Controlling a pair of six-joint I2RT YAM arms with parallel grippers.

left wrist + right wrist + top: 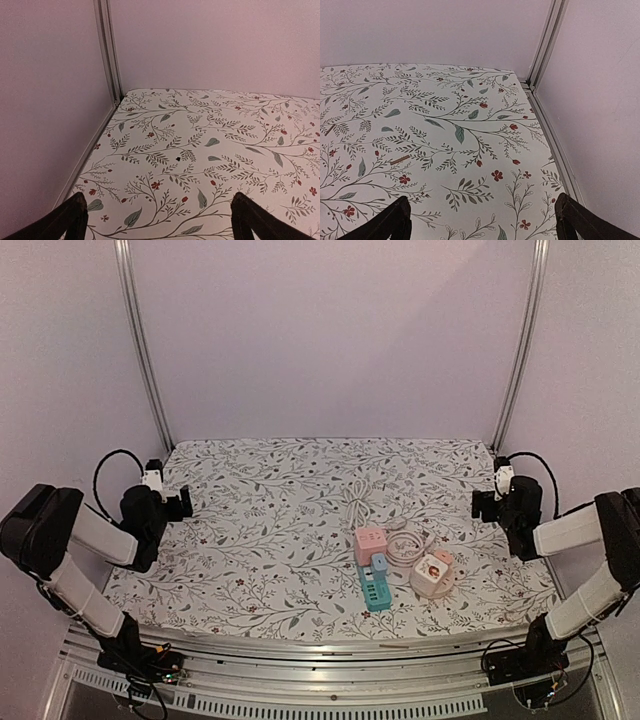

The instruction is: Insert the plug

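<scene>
Left gripper (186, 503), right gripper (479, 504) — both wide open, empty, over the table's (260, 490) side edges. Sockets (370, 543) and cord (403, 550) near front edge; plug perhaps among them.

floral cloth (260, 540) spread flat — pale walls (330, 330) and metal posts (144, 350) behind it

Both arms low with elbows back, left tool (183, 503) and right tool (481, 504) wide open, empty, well apart.

Left gripper (157, 196) — finger bases off-frame
</scene>
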